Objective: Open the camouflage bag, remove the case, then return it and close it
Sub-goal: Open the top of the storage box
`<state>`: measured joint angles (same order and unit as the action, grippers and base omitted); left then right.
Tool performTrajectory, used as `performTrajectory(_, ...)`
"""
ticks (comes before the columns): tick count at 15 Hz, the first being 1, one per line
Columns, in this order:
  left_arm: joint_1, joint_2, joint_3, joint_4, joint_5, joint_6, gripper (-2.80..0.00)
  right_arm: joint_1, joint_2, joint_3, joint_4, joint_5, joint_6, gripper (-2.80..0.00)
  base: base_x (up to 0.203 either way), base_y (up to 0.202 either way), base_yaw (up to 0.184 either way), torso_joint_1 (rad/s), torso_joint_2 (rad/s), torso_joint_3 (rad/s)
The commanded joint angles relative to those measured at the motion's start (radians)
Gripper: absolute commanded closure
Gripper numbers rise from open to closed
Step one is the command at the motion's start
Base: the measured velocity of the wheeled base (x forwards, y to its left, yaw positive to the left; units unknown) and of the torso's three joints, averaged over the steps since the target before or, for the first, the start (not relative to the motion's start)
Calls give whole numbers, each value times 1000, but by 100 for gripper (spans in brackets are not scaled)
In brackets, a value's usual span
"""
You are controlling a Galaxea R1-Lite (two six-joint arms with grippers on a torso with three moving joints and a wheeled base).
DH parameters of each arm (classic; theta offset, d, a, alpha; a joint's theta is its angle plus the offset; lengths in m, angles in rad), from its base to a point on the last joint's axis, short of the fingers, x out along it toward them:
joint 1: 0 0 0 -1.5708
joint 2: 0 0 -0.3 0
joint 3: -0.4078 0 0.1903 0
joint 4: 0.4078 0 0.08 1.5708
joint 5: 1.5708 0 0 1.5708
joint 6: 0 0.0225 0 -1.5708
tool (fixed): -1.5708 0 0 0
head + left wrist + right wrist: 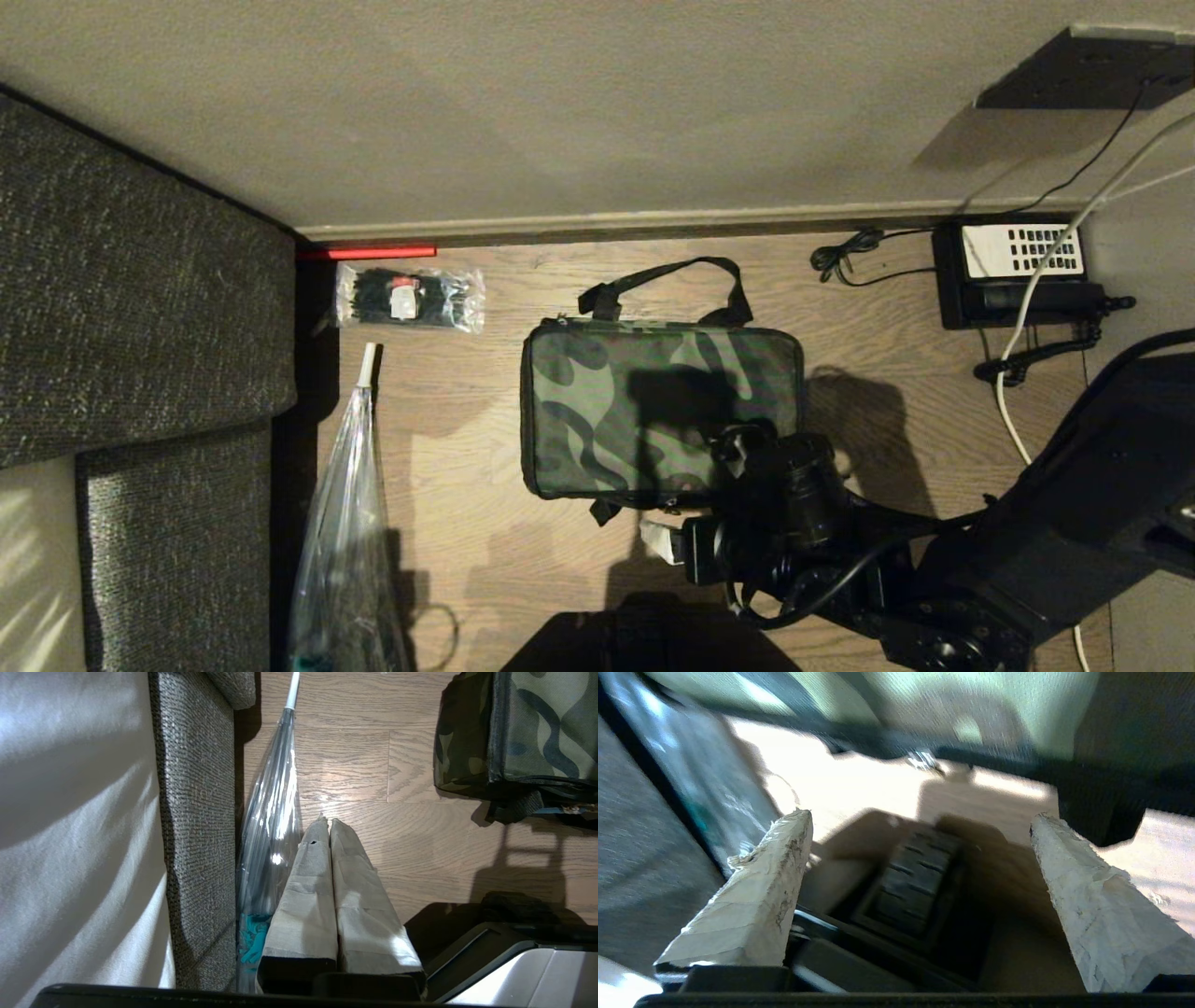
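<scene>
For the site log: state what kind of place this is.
Probably a hotel or guest room, seen at floor level: a wood-plank floor meeting a wall, grey upholstered furniture at one side, and a desk phone with its cords lying near the camouflage bag.

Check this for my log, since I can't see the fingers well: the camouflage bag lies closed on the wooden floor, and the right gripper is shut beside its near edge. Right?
One detail is wrong: the right gripper is open, not shut. The right wrist view shows its two fingers standing wide apart with nothing between them. The rest holds: the camouflage bag lies closed on the wooden floor, with that gripper by its near edge.
</scene>
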<state>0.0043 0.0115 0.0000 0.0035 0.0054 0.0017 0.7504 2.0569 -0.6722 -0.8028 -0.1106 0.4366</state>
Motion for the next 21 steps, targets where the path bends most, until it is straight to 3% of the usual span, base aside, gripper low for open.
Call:
performTrajectory(1,0,1,3,1,1,0,0,4,78,-17,-15,-29,-1,-280,0,0,0,0,0,0)
performTrajectory(3,0,4,3,1,1,0,0,4,109,-32,-51,-93,-2,-280,0,0,0,0,0,0)
performTrajectory(7,0,11,3,1,1,0,0,3,177,-66,-203,-112,-5,-280,0,0,0,0,0,0)
performTrajectory(15,0,18,3,1,1,0,0,0,229,-67,-283,-159,-34,-280,0,0,0,0,0,0)
performTrajectory(16,0,18,3,1,1,0,0,0,233,-66,-298,-161,-38,0,0,0,0,0,0,0)
performTrajectory(21,0,19,3,1,1,0,0,0,239,-64,-334,-162,-76,0,0,0,0,0,0,0)
